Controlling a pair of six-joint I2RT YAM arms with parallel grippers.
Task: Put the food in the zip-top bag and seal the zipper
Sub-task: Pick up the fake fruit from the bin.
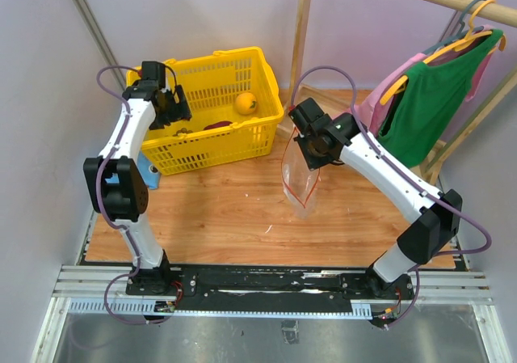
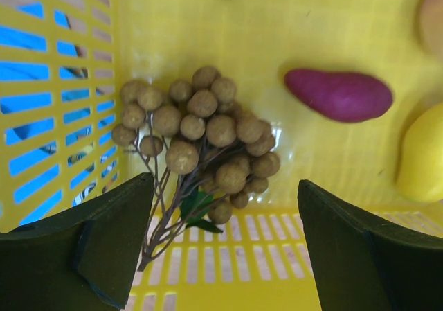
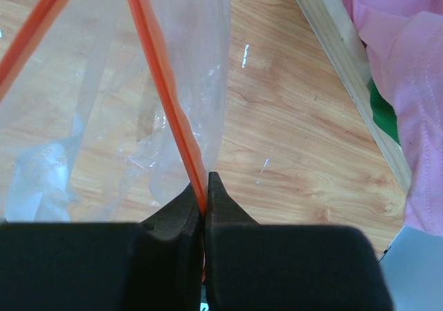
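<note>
My table (image 1: 226,217) is warm wood-grain board, evenly lit with no hard shadows. Pale lilac walls (image 1: 210,15) close it in behind and at both sides. At my right stands a wooden rack (image 1: 302,31), with a green top (image 1: 436,96) on a yellow hanger and a pink top (image 1: 378,96) on a grey-blue one.

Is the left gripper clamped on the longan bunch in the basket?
No: the left gripper is open, its fingers wide apart and not closed on the longan bunch, which lies on the floor of the yellow basket.
</note>
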